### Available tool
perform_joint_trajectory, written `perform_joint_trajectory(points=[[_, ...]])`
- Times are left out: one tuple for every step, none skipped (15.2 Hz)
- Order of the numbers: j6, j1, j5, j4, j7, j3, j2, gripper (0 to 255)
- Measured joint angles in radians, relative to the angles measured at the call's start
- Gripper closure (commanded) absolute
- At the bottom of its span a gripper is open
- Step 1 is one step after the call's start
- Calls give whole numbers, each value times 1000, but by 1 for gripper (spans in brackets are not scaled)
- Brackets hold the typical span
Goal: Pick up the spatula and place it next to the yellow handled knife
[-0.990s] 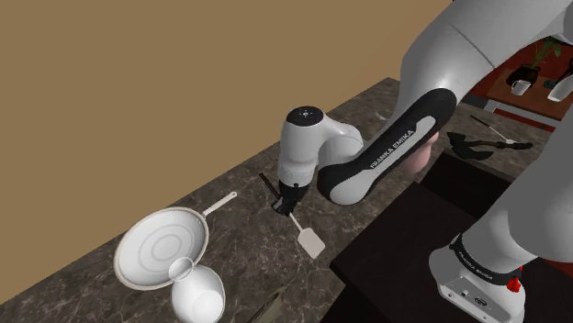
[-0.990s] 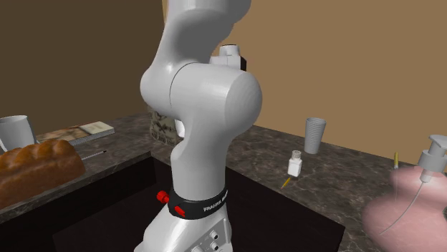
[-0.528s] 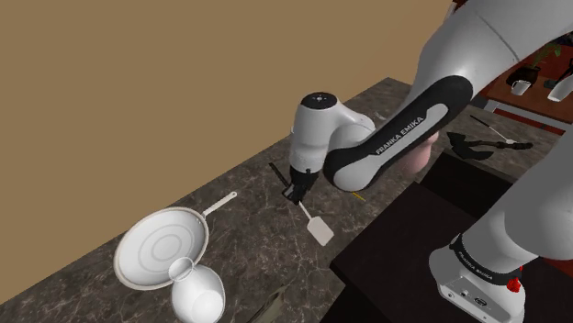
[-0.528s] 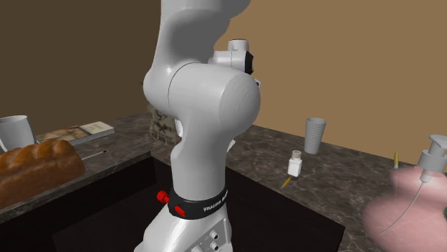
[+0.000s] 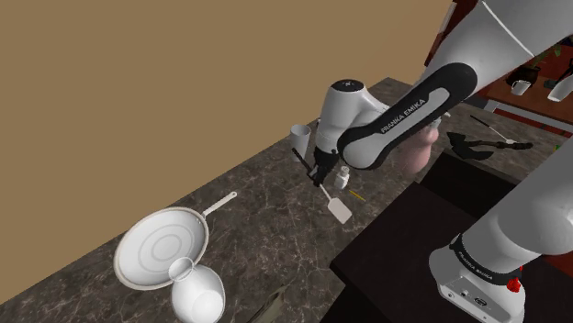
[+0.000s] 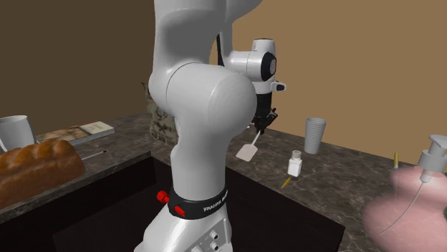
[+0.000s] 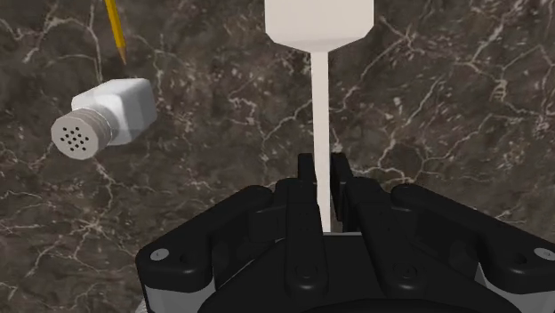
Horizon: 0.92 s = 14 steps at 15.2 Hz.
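Gripper (image 5: pixel 319 174) clamped narrow on handle of white spatula (image 5: pixel 339 207), held clear above dark marbled surface (image 5: pixel 266 220). Shoulder view: blade hangs at gripper's 5 o'clock. White shaker (image 5: pixel 342 174) at blade's 12 o'clock, yellow pencil (image 5: pixel 356 195) at 1 o'clock.

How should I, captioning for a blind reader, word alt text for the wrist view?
The black gripper is shut on the thin white handle of a spatula, held over a dark marbled counter with its flat blade pointing away from the hand. Beside the spatula is a small white shaker with a holed cap, and past it a thin yellow pencil.
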Motion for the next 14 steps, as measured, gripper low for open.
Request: perform_joint_trajectory(points=[[1,-14,14,-10,-38,-13,-11,255],[9,-29,18,-18,-73,-28,-11,255],[6,-43,30,-21,-110,-42,-18,255],[1,-56,39,-21,-146,-56,-23,255],[0,-71,37,-13,-176,-72,-16,255],[10,-84,44,-28,-209,-85,-21,255],[8,-100,43,-19,-240,-102,-14,255],[3,-115,52,-21,-277,-116,-21,255],[5,-130,54,-18,-310,-132,-15,255],[2,-144,57,-14,-342,-147,-15,255],[-1,-159,58,-6,-372,-162,-9,255],[-5,-173,63,-2,-404,-176,-10,255],[-2,-187,63,1,-434,-190,-3,255],[-7,-201,63,15,-462,-204,7,255]])
